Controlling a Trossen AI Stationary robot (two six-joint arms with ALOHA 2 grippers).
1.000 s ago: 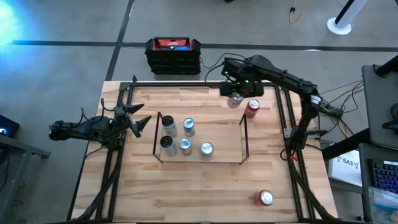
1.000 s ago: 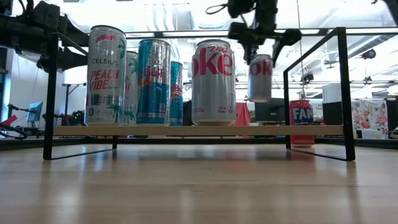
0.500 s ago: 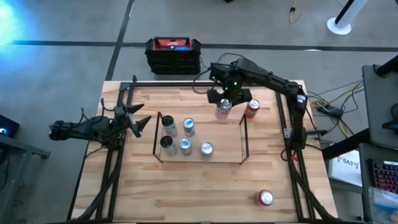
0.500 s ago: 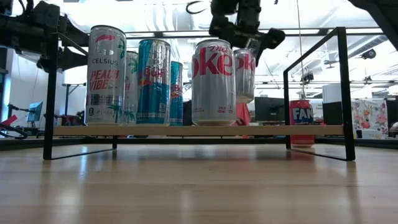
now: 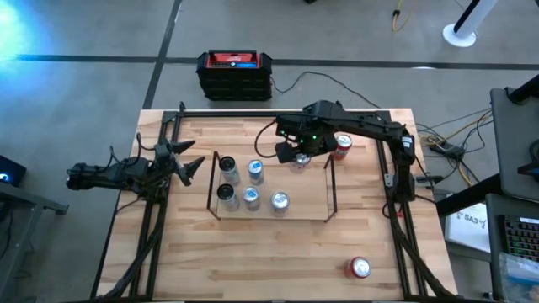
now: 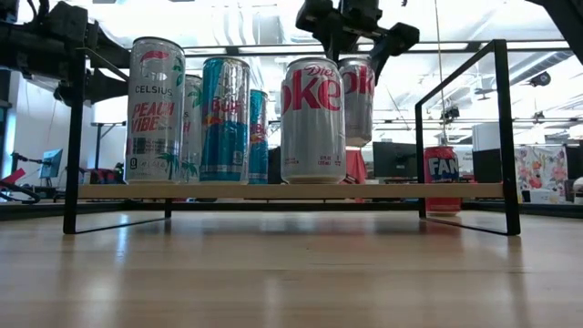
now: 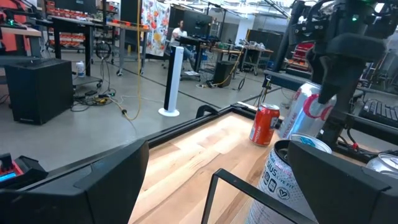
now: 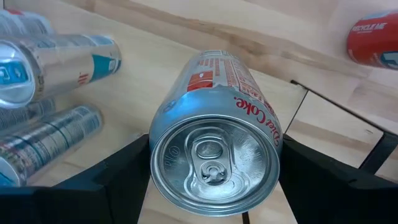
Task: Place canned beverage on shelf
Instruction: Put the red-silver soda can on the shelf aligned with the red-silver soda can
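Note:
My right gripper (image 5: pixel 299 155) is shut on a silver Diet Coke can (image 6: pixel 357 100), over the far right part of the shelf (image 5: pixel 307 206). The can's top shows in the right wrist view (image 8: pixel 214 162). The shelf's wood deck (image 6: pixel 392 191) carries several upright cans on their bases, among them a second Diet Coke (image 6: pixel 312 118) and a Celsius can (image 6: pixel 155 109). My left gripper (image 5: pixel 190 163) is open and empty at the table's left edge, left of the shelf. My right gripper pinches the Diet Coke can by its upper wall just below the rim (image 8: pixel 163 134), one finger (image 8: pixel 118 177) on each side. The fingers come from above, pointing down. The can hangs upright below them, its base (image 6: pixel 357 143) clear above the deck.
A red Fanta can (image 5: pixel 341 146) stands on the table just beyond the shelf's far right corner, also in the low view (image 6: pixel 443 178). Another red can (image 5: pixel 360 268) stands near the table's near right corner. A black box (image 5: pixel 235 74) sits beyond the far edge.
My right gripper has carried the Diet Coke can from beside the red can beyond the shelf's far right corner toward the table's left and near edges, over the shelf's far side. The can has stayed upright and clear of the deck.

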